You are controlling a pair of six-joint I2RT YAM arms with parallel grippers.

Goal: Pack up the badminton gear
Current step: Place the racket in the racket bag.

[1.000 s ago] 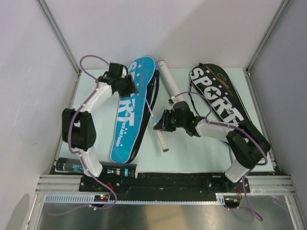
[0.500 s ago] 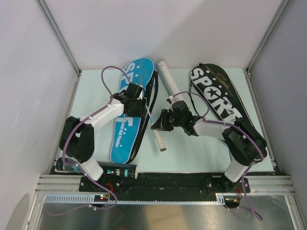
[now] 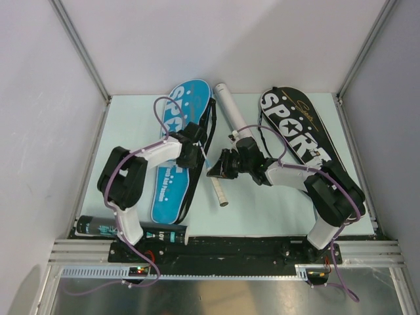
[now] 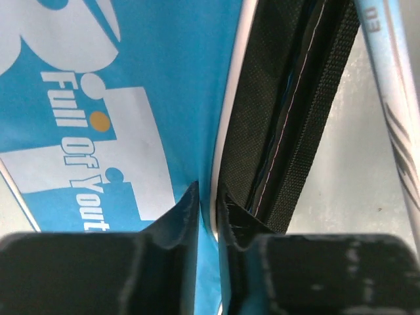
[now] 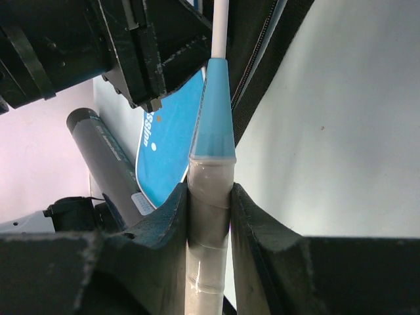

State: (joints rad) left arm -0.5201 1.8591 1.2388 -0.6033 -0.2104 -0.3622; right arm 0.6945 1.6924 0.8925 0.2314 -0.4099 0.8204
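The blue "SPORT" cover (image 3: 172, 172) lies left of centre, with its black zip side (image 4: 289, 98) gaping open. My left gripper (image 3: 194, 148) is at that cover's right edge, jaws pinched on the blue top flap (image 4: 209, 197). A racket lies with its shaft (image 4: 394, 125) running into this cover and its white-wrapped handle (image 3: 220, 191) sticking out toward the front. My right gripper (image 3: 220, 168) is shut on the handle (image 5: 210, 197), just below its light-blue cone (image 5: 215, 111). The racket's head is hidden inside the cover.
A black "SPORT" cover (image 3: 298, 125) lies at the right, partly under the right arm. A white shuttle tube (image 3: 230, 108) rests between the two covers at the back. A dark tube (image 3: 98, 228) lies at the front left, by the left arm's base.
My left gripper came down from the head end of the blue cover to the middle of its right edge, and its jaws closed on the flap. The right gripper kept its hold.
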